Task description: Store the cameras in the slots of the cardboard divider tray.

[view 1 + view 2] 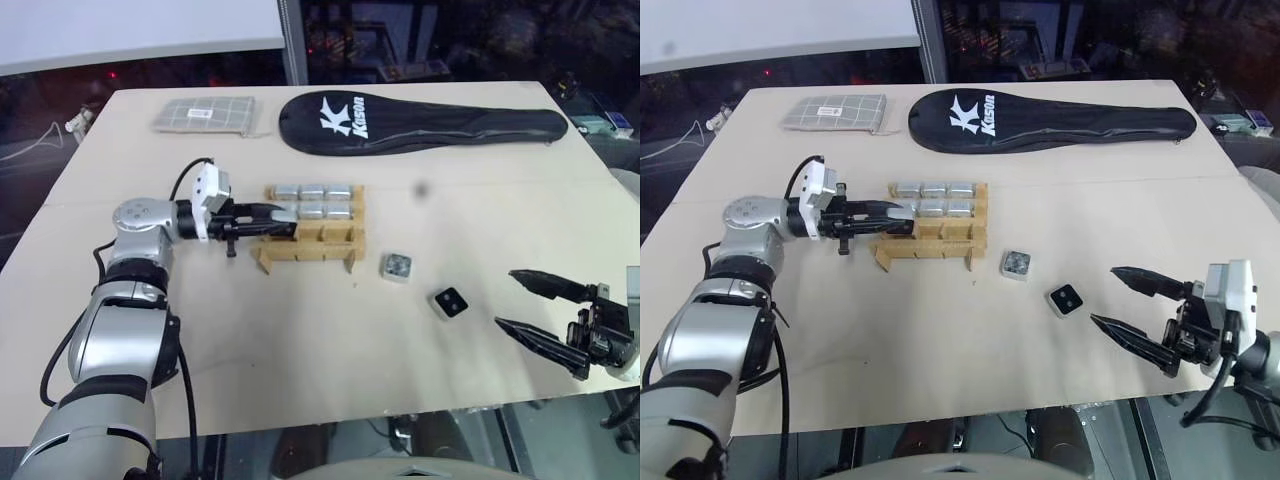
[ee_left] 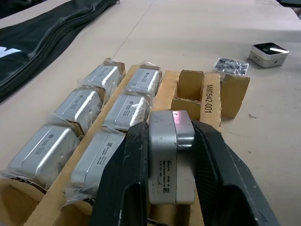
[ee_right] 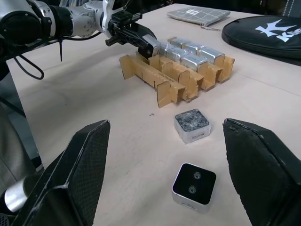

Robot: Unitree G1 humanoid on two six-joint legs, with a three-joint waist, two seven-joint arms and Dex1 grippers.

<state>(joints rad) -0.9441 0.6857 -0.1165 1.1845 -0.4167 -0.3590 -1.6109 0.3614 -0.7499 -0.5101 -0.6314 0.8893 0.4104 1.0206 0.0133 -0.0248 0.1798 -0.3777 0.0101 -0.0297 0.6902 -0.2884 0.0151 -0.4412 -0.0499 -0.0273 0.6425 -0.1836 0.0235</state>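
The left hand grips a grey camera over the cardboard divider tray, beside six wrapped cameras already slotted. On the desk, a silvery camera, a black-faced camera, then the open, empty right hand.

The left arm has silver-grey rounded shells, black joints and looping black cables, with a white wrist block. Both the left gripper and the right gripper have tapered black fingers.

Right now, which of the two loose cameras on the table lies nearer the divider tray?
The silvery grey camera, just beside the tray; the black-faced camera lies farther toward the right gripper.
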